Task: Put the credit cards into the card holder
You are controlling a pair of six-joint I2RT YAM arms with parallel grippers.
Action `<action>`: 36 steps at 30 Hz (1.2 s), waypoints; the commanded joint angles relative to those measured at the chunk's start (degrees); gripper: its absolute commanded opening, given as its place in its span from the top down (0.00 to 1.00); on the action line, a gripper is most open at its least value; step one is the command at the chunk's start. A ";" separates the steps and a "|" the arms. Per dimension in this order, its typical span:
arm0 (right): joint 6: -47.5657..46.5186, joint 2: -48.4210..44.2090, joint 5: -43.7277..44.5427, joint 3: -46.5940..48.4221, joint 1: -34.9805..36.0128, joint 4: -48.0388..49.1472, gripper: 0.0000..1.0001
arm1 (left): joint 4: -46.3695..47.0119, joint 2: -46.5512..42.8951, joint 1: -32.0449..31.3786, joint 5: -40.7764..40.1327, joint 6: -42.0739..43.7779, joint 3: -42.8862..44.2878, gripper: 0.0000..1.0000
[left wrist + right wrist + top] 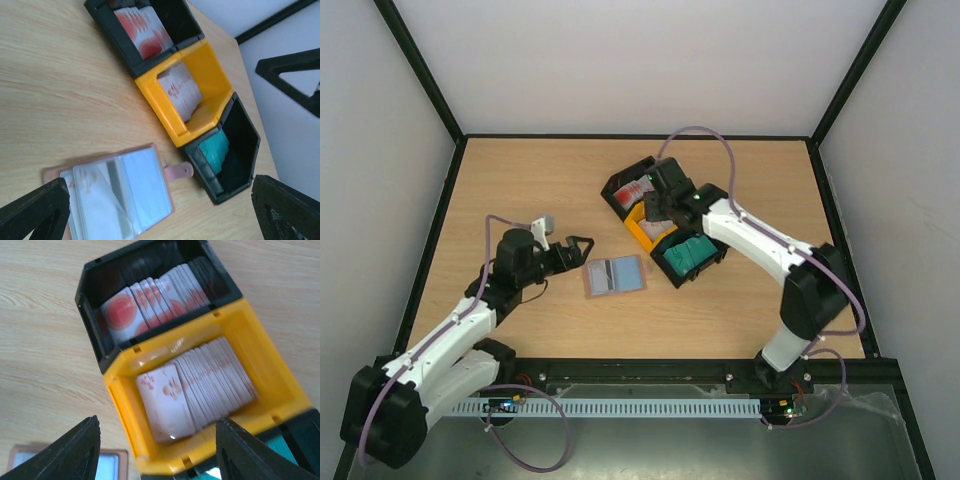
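While the right gripper [157, 421] hangs open and empty directly above the white cards [200, 385] in the orange tray [272, 377], the card holder [614, 276] lies open beside the wide, empty left gripper [584, 250].

The card holder [615, 276] lay opened flat on the table [500, 180], about midway across its width and somewhat closer to the near edge than to the far one. Behind it and to its right, three trays sat touching in a slanted row that ran from the table's middle toward the near-right corner: the far tray [92, 285], the middle tray [270, 385] and the near tray [245, 150]. Each held a leaning stack of credit cards [200, 385]. The left gripper [582, 246] was just left of the card holder. The right gripper [157, 422] hung over the middle tray.
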 commanded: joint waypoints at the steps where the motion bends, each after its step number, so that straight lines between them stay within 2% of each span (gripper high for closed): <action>1: -3.84 7.11 -2.80 9.20 -0.79 -4.01 0.39 | 0.11 3.87 1.92 -2.53 -3.42 4.89 0.00; 3: -4.60 10.09 -4.12 12.42 -0.90 -4.43 0.40 | 0.66 6.75 2.40 -1.84 -4.55 6.74 0.05; 6: -4.86 13.64 -7.21 15.56 -0.97 -3.09 0.41 | 3.54 11.91 2.51 -0.85 -5.59 8.13 0.17; 11: -2.34 17.78 -8.66 18.68 -1.05 -0.24 0.43 | 9.30 25.02 2.66 0.43 -5.26 11.87 0.36; 16: -1.04 20.12 -9.72 19.34 -1.06 3.28 0.44 | 10.95 39.45 3.55 1.70 -3.94 20.81 0.35; 24: 0.03 24.50 -11.06 22.81 -1.05 3.37 0.48 | 15.20 55.24 9.23 0.92 -0.33 33.60 0.32; 27: 0.09 25.91 -11.39 23.25 -1.06 3.57 0.48 | 17.74 59.99 10.81 5.97 2.60 36.90 0.25; 31: 1.41 26.83 -8.21 24.07 -1.06 4.87 0.48 | 14.93 67.35 11.29 11.62 6.93 45.10 0.24; 36: 2.06 29.33 -8.08 27.23 -1.27 2.52 0.47 | 17.38 71.53 11.38 16.82 8.84 49.85 0.22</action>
